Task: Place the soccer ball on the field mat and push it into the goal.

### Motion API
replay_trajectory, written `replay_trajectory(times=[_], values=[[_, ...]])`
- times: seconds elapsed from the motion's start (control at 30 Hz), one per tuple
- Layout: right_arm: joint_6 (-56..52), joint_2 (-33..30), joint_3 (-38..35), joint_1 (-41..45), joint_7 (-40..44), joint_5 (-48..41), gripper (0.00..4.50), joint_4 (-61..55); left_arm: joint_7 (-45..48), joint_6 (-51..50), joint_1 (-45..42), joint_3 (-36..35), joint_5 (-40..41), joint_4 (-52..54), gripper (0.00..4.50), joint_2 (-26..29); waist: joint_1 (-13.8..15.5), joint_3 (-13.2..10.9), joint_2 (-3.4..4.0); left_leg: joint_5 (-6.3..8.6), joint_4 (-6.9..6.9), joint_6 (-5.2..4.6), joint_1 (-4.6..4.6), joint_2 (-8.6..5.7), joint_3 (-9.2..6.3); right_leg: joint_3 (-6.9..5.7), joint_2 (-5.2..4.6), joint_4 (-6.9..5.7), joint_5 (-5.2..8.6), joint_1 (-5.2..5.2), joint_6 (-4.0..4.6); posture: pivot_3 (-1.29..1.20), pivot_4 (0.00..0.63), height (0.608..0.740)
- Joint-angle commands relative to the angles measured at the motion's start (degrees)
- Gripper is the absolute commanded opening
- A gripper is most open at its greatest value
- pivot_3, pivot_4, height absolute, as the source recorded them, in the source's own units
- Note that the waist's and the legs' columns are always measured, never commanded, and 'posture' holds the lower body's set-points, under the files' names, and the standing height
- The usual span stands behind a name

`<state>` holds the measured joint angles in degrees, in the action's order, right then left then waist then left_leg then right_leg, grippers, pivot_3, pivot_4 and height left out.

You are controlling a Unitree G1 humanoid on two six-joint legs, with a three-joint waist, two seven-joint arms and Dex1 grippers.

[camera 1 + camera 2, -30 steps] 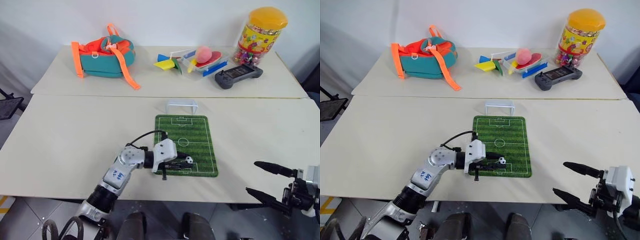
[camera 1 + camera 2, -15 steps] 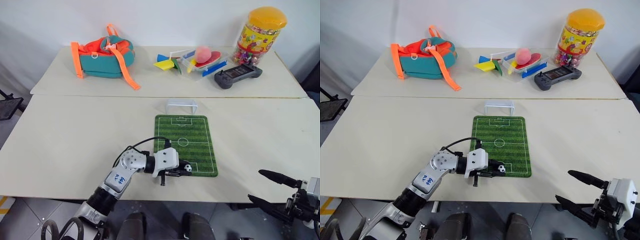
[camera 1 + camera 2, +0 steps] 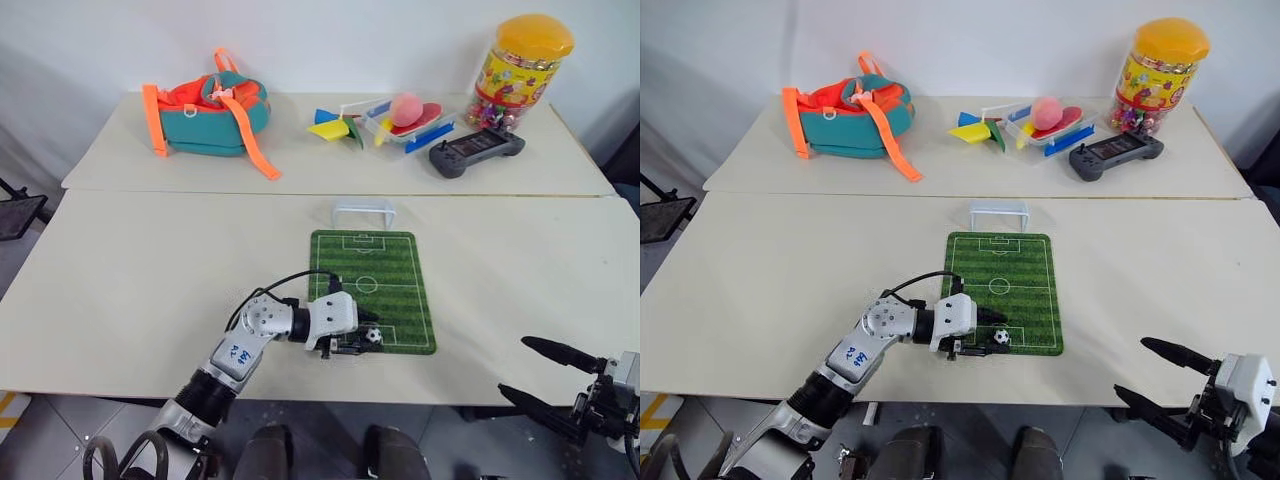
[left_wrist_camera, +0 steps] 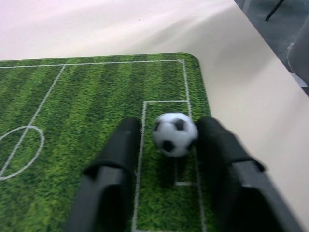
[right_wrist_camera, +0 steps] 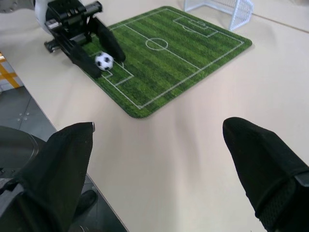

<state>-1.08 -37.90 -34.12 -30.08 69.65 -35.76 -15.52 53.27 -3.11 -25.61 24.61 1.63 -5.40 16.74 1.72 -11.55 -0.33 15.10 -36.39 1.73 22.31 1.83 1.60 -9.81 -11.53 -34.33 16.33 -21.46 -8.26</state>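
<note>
Backpack [image 3: 208, 113], toy tray [image 3: 400, 118], candy jar [image 3: 520, 72] beyond goal [image 3: 364, 211]

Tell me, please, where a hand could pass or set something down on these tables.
Free: the near table left of the field mat, and right of it. Also between the backpack and the paper shapes. Crowded: the far right corner around the tray, controller and jar.

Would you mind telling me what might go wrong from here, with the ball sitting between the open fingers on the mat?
The ball sits near the mat's near edge; a stray nudge might roll it off the table. The goal is narrow and at the far end, so an off-line push by the left tool could miss.
</note>
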Motion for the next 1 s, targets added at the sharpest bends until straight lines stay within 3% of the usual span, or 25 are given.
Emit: replay_trajectory(times=[0.03, 0.07, 0.1, 0.2, 0.33, 0.43, 0.7, 0.83, 1.0], values=[[1.31, -0.86, -2.00, 0.27, 0.13, -0.14, 4.50, 0.28, 0.66, 0.27, 0.05, 0.45, -0.32, 0.26, 3.05, 0.13, 0.00, 0.00, 0.00, 0.00, 0.00, 0.00, 0.00, 0.00, 0.00, 0.00, 0.00, 0.00, 0.00, 0.00, 0.00, 0.00, 0.150, 0.740], [1.32, -0.94, -2.01, 0.40, 0.17, -0.02, 4.50, 0.48, 0.65, 0.38, -0.06, 0.26, -0.17, 0.55, 3.48, 0.14, -0.01, 0.00, 0.00, 0.02, 0.00, -0.02, 0.00, 0.00, 0.01, 0.00, 0.00, 0.00, 0.00, 0.00, 0.00, 0.00, 0.150, 0.740], [1.40, -0.99, -2.00, 0.56, 0.22, 0.12, 4.50, 0.71, 0.36, 0.76, -0.26, -0.07, -0.04, 0.87, 3.55, -0.03, -0.01, 0.00, 0.00, 0.02, -0.01, -0.02, 0.00, 0.00, 0.01, 0.00, 0.00, 0.00, 0.00, 0.00, 0.00, 0.00, 0.150, 0.740], [1.42, -1.16, -1.92, 0.87, 0.18, 0.30, 4.50, 1.08, -0.11, 0.89, -1.18, -1.88, 1.70, 2.49, 4.44, -0.78, -0.02, 0.00, 0.00, 0.02, -0.02, -0.03, 0.00, 0.00, 0.01, 0.01, 0.00, 0.00, 0.00, 0.00, -0.01, 0.00, 0.150, 0.740], [1.61, -1.57, -1.71, 1.45, 0.22, 0.51, 4.50, 1.83, 2.45, 1.94, -1.66, -4.92, 6.30, 6.70, 4.44, -0.12, -0.07, 0.00, 0.00, 0.02, -0.03, -0.03, 0.00, 0.00, 0.02, 0.02, 0.00, -0.01, -0.01, 0.00, -0.01, 0.00, 0.150, 0.740], [1.68, -1.83, -1.54, 1.90, 0.37, 0.63, 4.50, 2.42, 4.19, 1.85, -1.32, -5.97, 7.99, 8.73, 3.84, 1.24, -0.03, 0.02, 0.03, 0.02, -0.04, -0.02, -0.01, 0.00, 0.03, 0.04, 0.00, -0.03, -0.01, 0.00, -0.01, 0.00, 0.150, 0.740], [1.96, -2.17, -1.52, 2.12, 0.94, 1.04, 4.50, 3.19, 6.39, -6.87, 3.62, -4.12, 9.76, 21.30, 1.39, 7.28, -0.20, 0.02, 0.04, 0.03, -0.06, 0.00, -0.04, 0.00, 0.09, 0.13, 0.00, -0.06, -0.01, 0.00, -0.02, 0.00, 0.150, 0.740], [2.00, -2.02, -1.19, 1.87, 0.81, 1.24, 4.50, 2.99, 3.82, -8.30, 6.04, -2.81, 8.14, 23.22, 0.10, 7.54, -0.03, 0.02, 0.04, 0.06, -0.08, -0.02, -0.07, 0.01, 0.15, 0.23, 0.00, -0.06, -0.01, 0.00, -0.02, 0.00, 0.150, 0.740], [1.89, -1.77, -0.74, 1.91, 0.46, 1.60, 4.50, 2.78, 1.65, -7.86, 7.36, -0.36, 5.93, 20.80, 0.04, 6.03, 0.05, 0.02, 0.04, 0.12, -0.17, -0.09, -0.05, 0.00, 0.21, 0.32, 0.01, -0.02, -0.03, 0.00, -0.06, 0.00, 0.150, 0.740]])
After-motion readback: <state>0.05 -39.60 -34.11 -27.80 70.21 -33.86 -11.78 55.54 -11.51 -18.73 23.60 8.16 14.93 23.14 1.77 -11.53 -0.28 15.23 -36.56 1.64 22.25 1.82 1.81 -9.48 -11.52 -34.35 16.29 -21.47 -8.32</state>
